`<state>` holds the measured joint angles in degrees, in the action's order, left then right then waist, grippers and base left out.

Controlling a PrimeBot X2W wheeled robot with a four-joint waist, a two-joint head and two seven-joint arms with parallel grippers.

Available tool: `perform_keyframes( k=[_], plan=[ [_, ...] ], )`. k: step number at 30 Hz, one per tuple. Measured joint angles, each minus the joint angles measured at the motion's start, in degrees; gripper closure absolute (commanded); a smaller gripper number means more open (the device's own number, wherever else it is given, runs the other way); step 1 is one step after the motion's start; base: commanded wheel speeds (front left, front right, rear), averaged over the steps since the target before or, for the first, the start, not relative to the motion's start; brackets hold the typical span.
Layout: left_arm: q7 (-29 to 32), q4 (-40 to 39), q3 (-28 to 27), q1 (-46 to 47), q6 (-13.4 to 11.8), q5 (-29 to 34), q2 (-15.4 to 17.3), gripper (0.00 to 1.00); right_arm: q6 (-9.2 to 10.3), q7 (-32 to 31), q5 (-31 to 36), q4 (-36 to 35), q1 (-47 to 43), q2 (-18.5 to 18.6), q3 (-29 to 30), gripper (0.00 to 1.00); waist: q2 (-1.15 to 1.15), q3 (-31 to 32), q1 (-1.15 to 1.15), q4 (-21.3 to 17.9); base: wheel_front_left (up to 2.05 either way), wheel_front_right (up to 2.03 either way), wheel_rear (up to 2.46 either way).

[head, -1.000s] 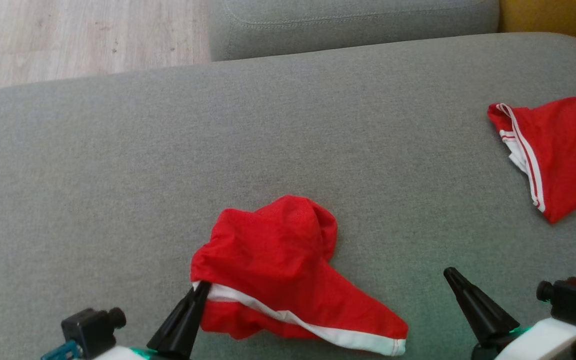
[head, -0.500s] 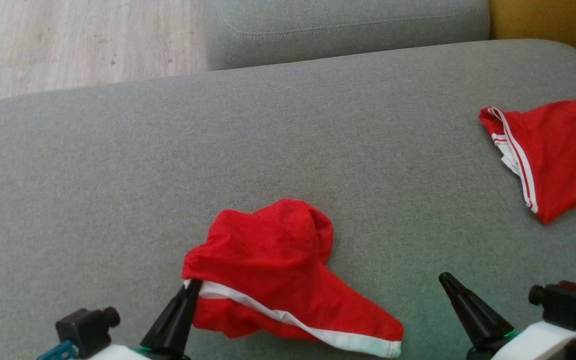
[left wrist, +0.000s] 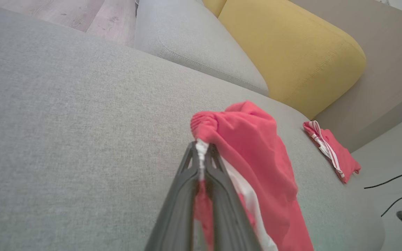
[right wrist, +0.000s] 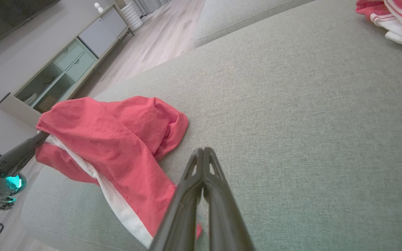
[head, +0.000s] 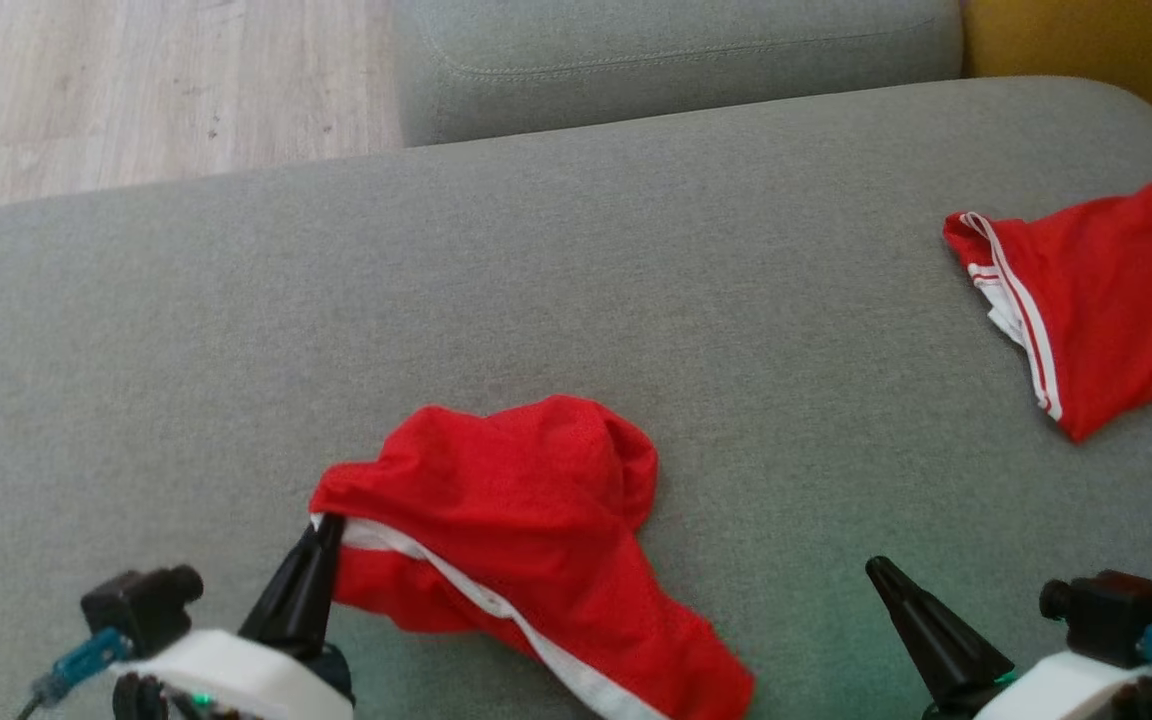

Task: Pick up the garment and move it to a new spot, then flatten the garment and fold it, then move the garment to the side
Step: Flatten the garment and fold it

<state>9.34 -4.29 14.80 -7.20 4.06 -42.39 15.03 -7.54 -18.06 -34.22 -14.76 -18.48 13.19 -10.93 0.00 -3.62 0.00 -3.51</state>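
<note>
Beyond the far left corner of the grey sofa seat [head: 636, 280] I see a pale wooden floor [head: 136, 90]. At the near edge of the seat, left of the middle, is the left gripper [head: 328, 528]. Its two dark fingers are pressed almost together, and between them they pinch the white band [head: 496, 605] of the red garment [head: 526, 490]. In the left wrist view the white hem sits exactly between the tips. The pinched corner seems a little raised above the seat, and the cloth falls from it in folds.

The rest of the red garment lies crumpled on the seat, close to the middle of the near edge, with a rounded bump on its far side. The white band runs slantwise toward the near edge, where the cloth goes out of the head view. The garment is neither flat nor folded.

To the right of it comes a bare strip of seat and then the right gripper [head: 881, 575], also by the near edge. Its fingers are fully together, making one dark point, and they hold nothing. The tip is apart from the cloth; if it touches the seat I cannot tell.

At the right edge of the seat, well apart from all this, lies a second red garment [head: 1106, 300] with white stripes along one side. Behind the far edge stands a grey cushion [head: 676, 50], and to its right a yellow cushion [head: 1086, 45].
</note>
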Motion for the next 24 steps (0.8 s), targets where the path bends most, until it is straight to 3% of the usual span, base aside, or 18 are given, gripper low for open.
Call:
perform_keyframes(
  k=[18,19,20,22,24],
  plan=[
    [-6.82,24.21,0.86,26.97,1.13,6.26,-1.47,1.00,0.00,3.42,2.74,2.37,2.36,-0.19,-1.07,0.98,0.00,-0.06,0.01,-4.07,0.00,0.00,0.00],
    [-6.92,25.41,1.11,28.10,1.38,6.28,-1.51,1.00,0.00,4.23,3.70,2.77,2.80,-0.45,-0.71,0.67,0.00,0.00,0.00,-4.44,0.00,0.00,0.00],
    [-6.99,26.62,1.67,29.08,1.56,6.69,-1.48,1.00,0.00,4.85,4.74,3.11,3.20,-0.69,-0.34,0.24,0.00,0.07,0.00,-4.82,0.00,0.00,0.00],
    [-7.44,28.94,2.15,30.45,1.96,7.13,-1.59,1.00,0.00,5.65,6.43,4.05,4.04,-1.12,-0.23,0.00,0.00,0.23,0.00,-5.55,0.00,0.00,0.00],
    [-7.54,31.10,2.46,31.54,2.02,7.16,-1.54,1.00,0.00,6.32,7.44,4.71,4.52,-1.66,-0.34,0.00,0.00,0.31,0.00,-6.29,0.00,0.00,0.00]
  ],
)
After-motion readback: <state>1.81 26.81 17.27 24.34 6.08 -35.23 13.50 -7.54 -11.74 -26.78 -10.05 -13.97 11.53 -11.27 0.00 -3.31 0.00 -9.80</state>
